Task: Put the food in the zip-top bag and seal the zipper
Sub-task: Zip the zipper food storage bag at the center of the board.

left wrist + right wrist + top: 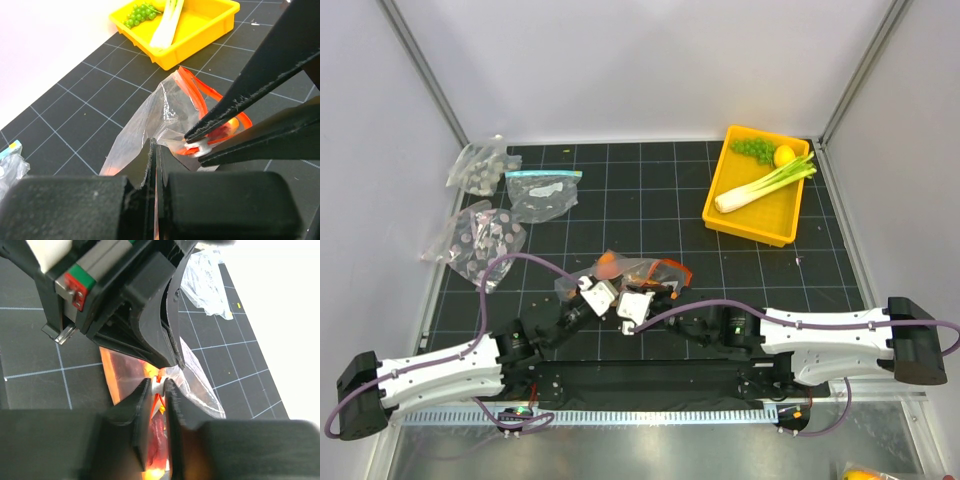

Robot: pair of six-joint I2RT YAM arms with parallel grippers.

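The zip-top bag [655,272] lies crumpled at the table's near centre, and its orange-red zipper [199,96] curls open. Orange food [608,263] and a dark-red slab [159,442] show through the plastic. My left gripper [608,282] is shut on the bag's clear edge [150,120]; its jaws stand closed with film between them [153,152]. My right gripper [626,292] is shut on the zipper's white slider [159,386], which also shows in the left wrist view [199,147]. The two grippers almost touch.
A yellow tray [775,228] at the back right holds green grapes [752,148], a lemon [784,155] and a leek [765,183]. A clear bag with a light-blue strip [542,192] and two bags of grey dotted pieces [480,165] [480,238] lie at the back left.
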